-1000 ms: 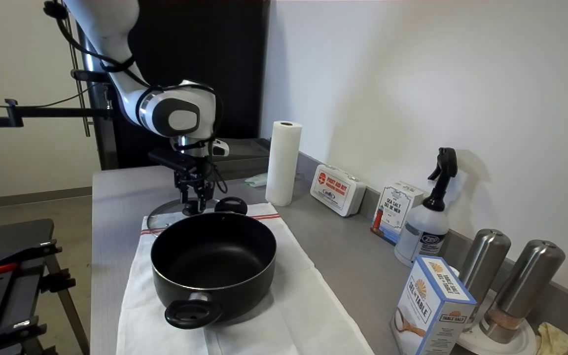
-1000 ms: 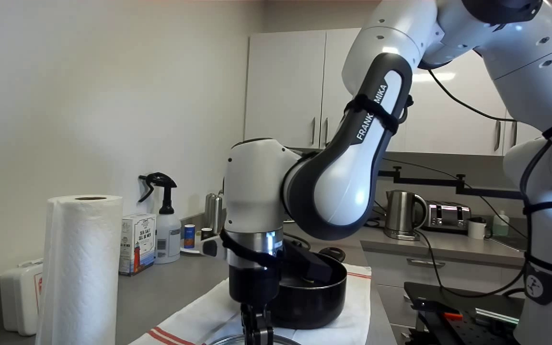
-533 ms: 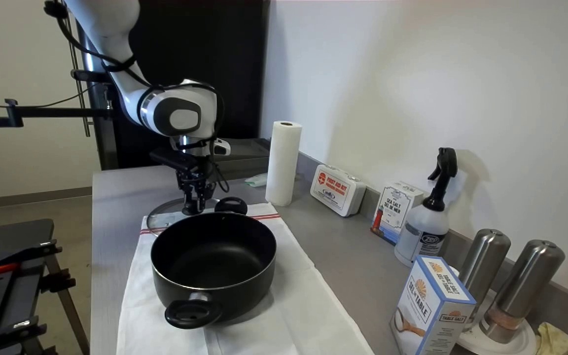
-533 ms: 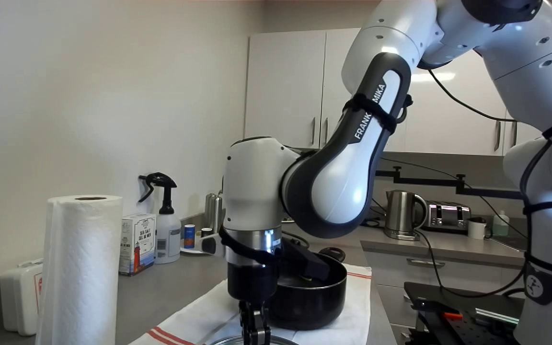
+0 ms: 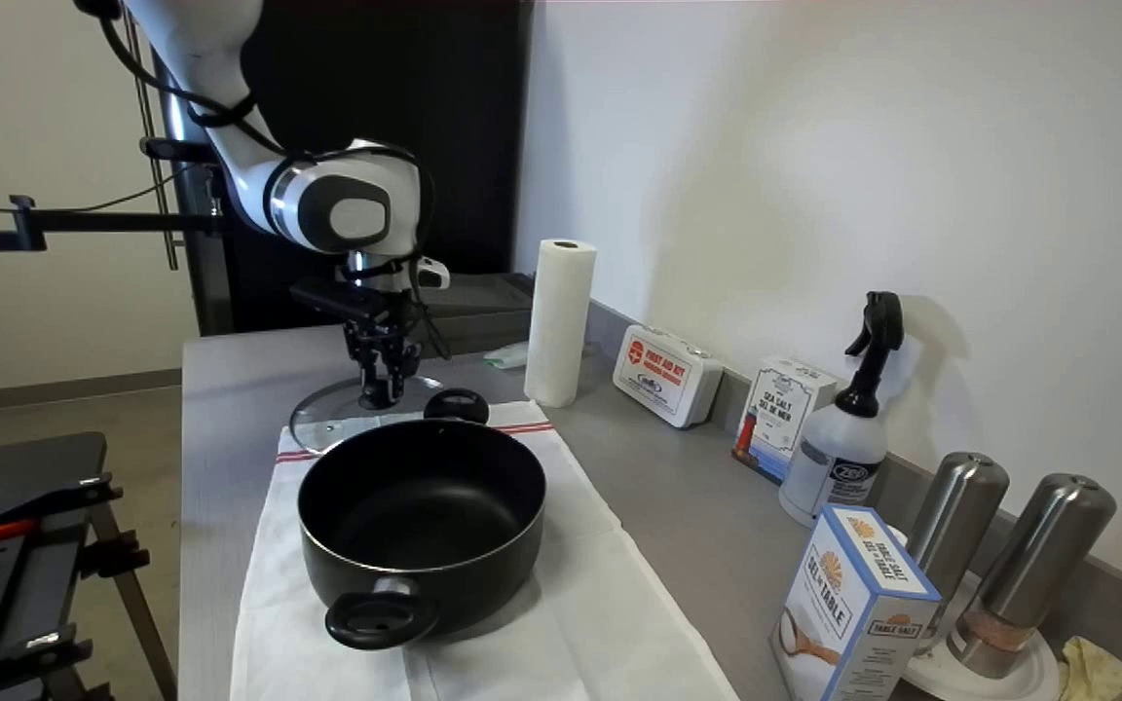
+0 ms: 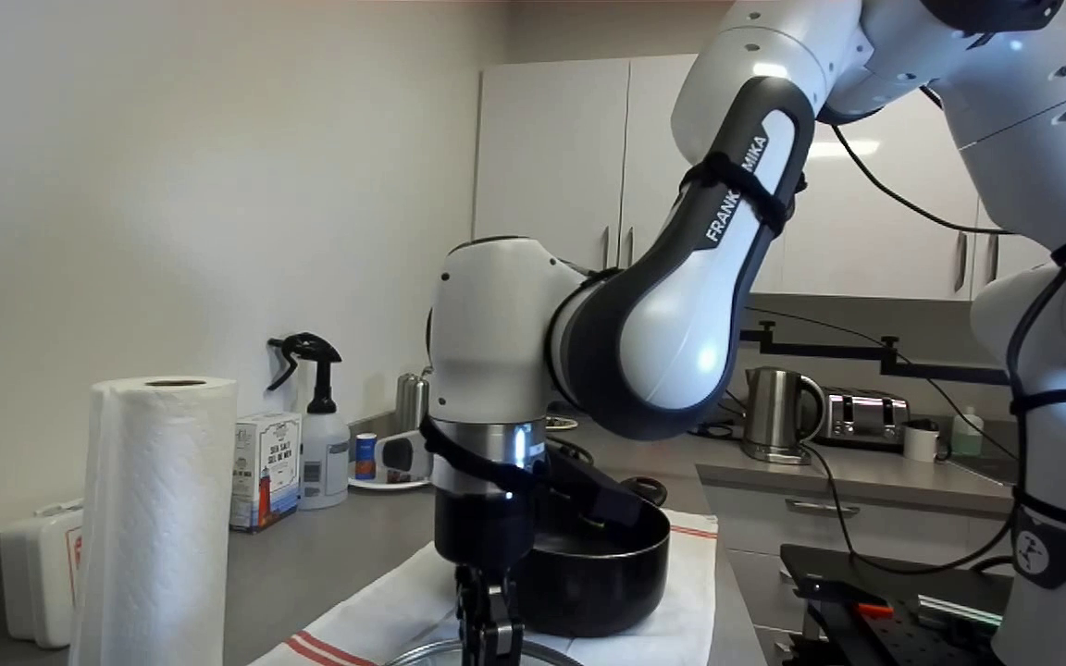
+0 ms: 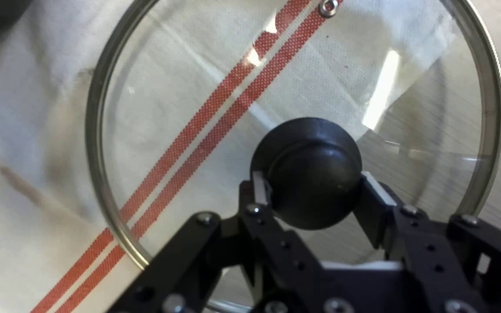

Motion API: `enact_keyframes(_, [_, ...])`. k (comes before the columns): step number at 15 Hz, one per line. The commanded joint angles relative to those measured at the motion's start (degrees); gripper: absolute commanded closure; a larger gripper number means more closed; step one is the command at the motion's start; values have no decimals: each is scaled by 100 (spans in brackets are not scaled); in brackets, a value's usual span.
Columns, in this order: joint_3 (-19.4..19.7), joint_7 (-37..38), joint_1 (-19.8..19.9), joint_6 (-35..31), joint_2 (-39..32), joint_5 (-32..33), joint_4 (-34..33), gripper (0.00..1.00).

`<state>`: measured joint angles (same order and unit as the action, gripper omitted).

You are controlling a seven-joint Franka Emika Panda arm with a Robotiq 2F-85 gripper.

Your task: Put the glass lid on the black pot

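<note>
**The gripper (image 7: 318, 190) pinches the glass lid (image 7: 294, 95) by its knob (image 7: 309, 176), just beside the black pot (image 5: 468, 584)**

The lid is a round, clear, glossy disc with streaks of white glare across it. A thin, polished metal rim (image 7: 94, 117) runs round it, and a small metal eyelet (image 7: 328, 8) sits in it at the top of the wrist view. Through the glass show the woven white towel (image 5: 610, 623) with two red stripes and, to the right, the finely grained grey counter (image 5: 697, 526). The knob, near the middle of the frame, is smooth, rounded and black.

The gripper's fingers (image 7: 276, 237), black metal set with silver screws, show at the bottom of the wrist view. They stand apart by the width of the knob, one pad against each side.

In an exterior view the lid is left of centre, behind the pot and partly hidden by it. The pot sits on the towel: a wide, round vessel with a straight black wall, a thin bright lip and two black looped handles (image 5: 381, 620), its smooth dark inside facing up.

Further right in that frame stand a white roll of paper (image 5: 559, 331), a white first aid kit (image 5: 666, 378), a cardboard sea salt box (image 5: 783, 414) and a milky spray bottle (image 5: 832, 462). At lower right are two brushed-metal grinders (image 5: 955, 516) and a blue-and-white table salt box (image 5: 848, 613).
</note>
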<state>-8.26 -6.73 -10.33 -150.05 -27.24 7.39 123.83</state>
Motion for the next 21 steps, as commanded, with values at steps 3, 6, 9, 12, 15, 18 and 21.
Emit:
enact_keyframes(3, [-248, -227, -22, 300, 727, -46, 366, 75])
enact_keyframes(6, [-335, -272, -46, 384, 981, -35, 485, 75])
enact_keyframes(9, [-386, -306, -44, 472, 1210, -43, 569, 75])
enact_keyframes(12, [-333, -256, -11, 485, 1409, -31, 639, 75])
enact_keyframes(15, [-257, -234, 86, 481, 1582, -73, 695, 75])
enact_keyframes(18, [-144, -202, 207, 457, 1748, -85, 784, 75])
enact_keyframes(21, [4, -154, 342, 470, 1861, -75, 840, 75])
